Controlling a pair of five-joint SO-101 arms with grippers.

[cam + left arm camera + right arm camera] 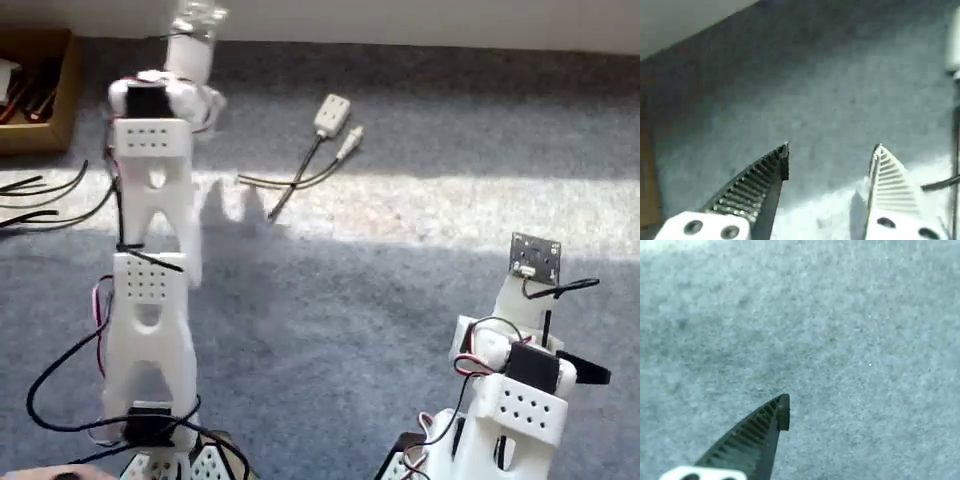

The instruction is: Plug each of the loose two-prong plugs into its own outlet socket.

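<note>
Plug (pixel 350 142), white and slim, lies on the grey carpeted worktop (pixel 450 120) far from both arm bases, right of centre. It sits just beside a white socket block (pixel 332 113); whether they touch is hard to tell. Their dark cords (pixel 290 182) trail nearer and cross in a sunlit band. The left arm (pixel 150 200) stretches toward the far edge, well left of the plug. Its left pincer (pixel 830 150) is partly open over bare carpet with nothing between its tips. The right arm (pixel 520 400) is folded at the near right. The right pincer (pixel 784 412) hangs over plain carpet, and it is spread wide open. A cardboard box (pixel 45 110) sits at the far left.
</note>
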